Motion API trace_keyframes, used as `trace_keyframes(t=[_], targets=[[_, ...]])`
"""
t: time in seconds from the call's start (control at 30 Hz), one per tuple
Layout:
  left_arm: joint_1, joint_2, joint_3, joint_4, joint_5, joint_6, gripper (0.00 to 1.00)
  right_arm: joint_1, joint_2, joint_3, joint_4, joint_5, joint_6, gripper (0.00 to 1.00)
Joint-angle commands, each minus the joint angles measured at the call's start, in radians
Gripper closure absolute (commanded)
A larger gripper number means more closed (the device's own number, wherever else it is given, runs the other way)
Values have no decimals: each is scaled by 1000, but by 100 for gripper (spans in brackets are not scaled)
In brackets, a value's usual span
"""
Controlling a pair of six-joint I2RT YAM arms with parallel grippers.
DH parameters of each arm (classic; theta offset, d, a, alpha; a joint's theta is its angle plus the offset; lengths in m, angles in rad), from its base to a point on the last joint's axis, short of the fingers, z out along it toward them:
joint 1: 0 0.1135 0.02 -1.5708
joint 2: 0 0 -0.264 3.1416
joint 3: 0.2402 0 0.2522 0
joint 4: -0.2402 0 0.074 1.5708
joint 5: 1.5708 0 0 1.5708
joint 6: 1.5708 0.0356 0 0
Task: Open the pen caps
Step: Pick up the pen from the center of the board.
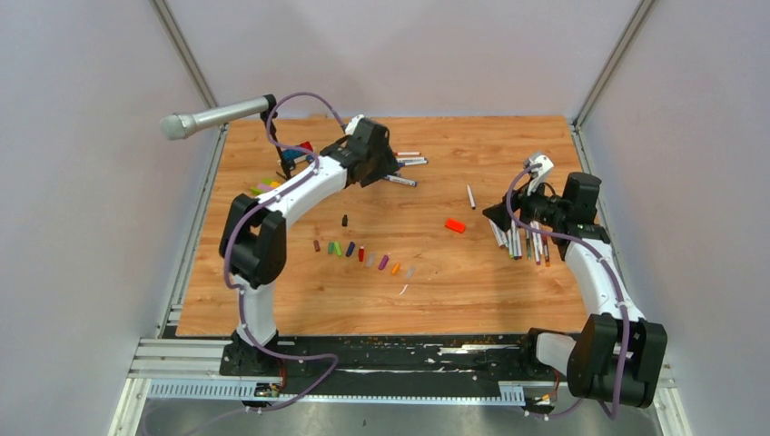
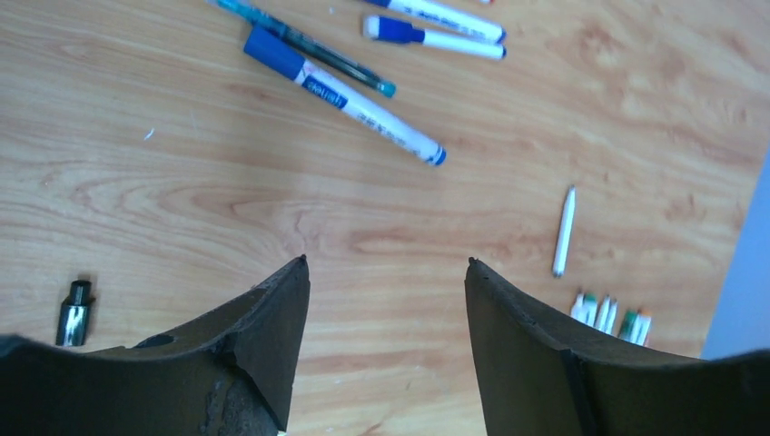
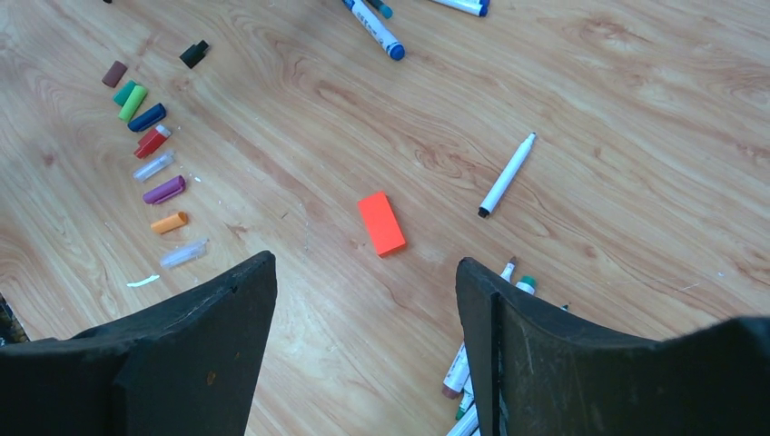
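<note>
A curved row of pen caps [image 1: 363, 254] in several colours lies mid-table, and it shows at the left of the right wrist view [image 3: 145, 118]. A black cap [image 1: 345, 220] [image 2: 75, 313] lies apart from the row. Capped blue pens [image 1: 404, 163] [image 2: 354, 100] lie at the far middle. My left gripper [image 1: 389, 168] [image 2: 386, 262] hovers open just short of them, holding nothing. Uncapped pens [image 1: 522, 241] [image 3: 459, 372] lie bunched at the right under my right gripper [image 1: 507, 216] [image 3: 363, 263], which is open with only bare wood between its fingers. One white pen [image 1: 470, 196] [image 3: 507, 174] lies alone.
A flat orange-red block [image 1: 455, 225] [image 3: 381, 222] lies between the cap row and the right pens. A grey microphone [image 1: 213, 116] reaches in at the far left. Coloured toy bricks [image 1: 272, 186] sit behind the left arm. White walls close in on both sides.
</note>
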Motion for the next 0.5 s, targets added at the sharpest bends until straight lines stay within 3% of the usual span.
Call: trace_keyframes(t=[0.0, 0.13, 0.47], targets=[[-37, 167, 312, -397, -257, -224, 32, -26, -3, 14, 55, -63, 19, 28], [-38, 306, 533, -571, -292, -288, 36, -39, -7, 15, 55, -66, 26, 28], [-39, 374, 501, -447, -261, -470, 37, -69, -4, 13, 61, -73, 40, 28]])
